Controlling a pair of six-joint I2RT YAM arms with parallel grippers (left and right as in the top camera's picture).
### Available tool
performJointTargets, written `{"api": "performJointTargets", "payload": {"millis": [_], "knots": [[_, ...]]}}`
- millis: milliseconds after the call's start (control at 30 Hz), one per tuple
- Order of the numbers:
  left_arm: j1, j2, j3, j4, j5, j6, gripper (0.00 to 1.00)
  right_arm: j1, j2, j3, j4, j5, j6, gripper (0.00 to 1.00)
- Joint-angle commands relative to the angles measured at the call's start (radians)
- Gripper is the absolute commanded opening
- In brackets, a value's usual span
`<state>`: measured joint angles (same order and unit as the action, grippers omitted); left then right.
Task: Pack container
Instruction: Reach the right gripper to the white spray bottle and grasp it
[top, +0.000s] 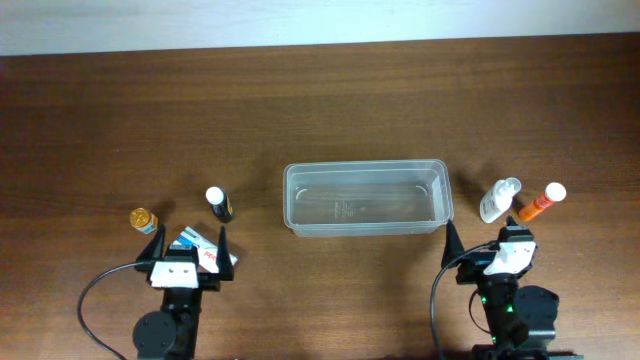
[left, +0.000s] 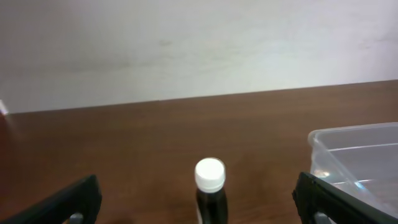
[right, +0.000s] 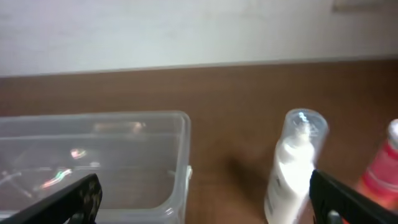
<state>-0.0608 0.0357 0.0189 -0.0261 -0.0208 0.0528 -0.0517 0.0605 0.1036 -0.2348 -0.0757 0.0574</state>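
Note:
The clear rectangular container (top: 365, 197) stands empty at the table's middle; its corner shows in the left wrist view (left: 357, 158) and its right end in the right wrist view (right: 93, 162). My left gripper (top: 187, 243) is open and empty, near the front edge. A dark bottle with a white cap (top: 218, 203) stands just beyond it, between the fingers in the left wrist view (left: 210, 190). My right gripper (top: 483, 240) is open and empty. A white bottle with a clear cap (top: 499, 200) (right: 293, 165) and an orange bottle (top: 541, 203) (right: 380, 171) stand just ahead of it.
A small jar with a gold lid (top: 143, 219) stands left of the left gripper. A small white, red and blue box (top: 200, 246) lies under the left gripper's fingers. A pale wall borders the table's far edge (top: 320, 45).

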Motion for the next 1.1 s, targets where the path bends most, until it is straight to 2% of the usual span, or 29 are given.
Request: {"api": "performJointTargets", "payload": {"millis": [0,133,267,500,600,767,1067], "knots": [[0.000,0.063,0.076,0.003,-0.084,-0.016,0.99,-0.001,0.083,0.143,-0.055,0.085,0.037,0.98],[0.000,0.219,0.182,0.003,-0.142,-0.016,0.99,-0.002,0.264,0.319,-0.140,0.095,0.037,0.98],[0.000,0.461,0.335,-0.018,-0.153,-0.016,0.99,-0.002,0.499,0.520,-0.252,0.106,0.038,0.98],[0.001,0.907,0.710,-0.237,-0.129,-0.016,0.99,-0.017,0.938,0.947,-0.562,0.103,0.037,0.98],[0.026,1.054,0.868,-0.371,0.010,-0.016,0.99,-0.053,1.111,1.125,-0.718,0.103,0.028,0.98],[0.066,1.179,1.003,-0.515,0.111,-0.016,0.99,-0.122,1.320,1.315,-0.881,0.111,0.022,0.98],[0.079,1.196,1.009,-0.517,0.104,-0.016,1.00,-0.201,1.528,1.333,-0.917,0.107,0.021,0.98]]}}
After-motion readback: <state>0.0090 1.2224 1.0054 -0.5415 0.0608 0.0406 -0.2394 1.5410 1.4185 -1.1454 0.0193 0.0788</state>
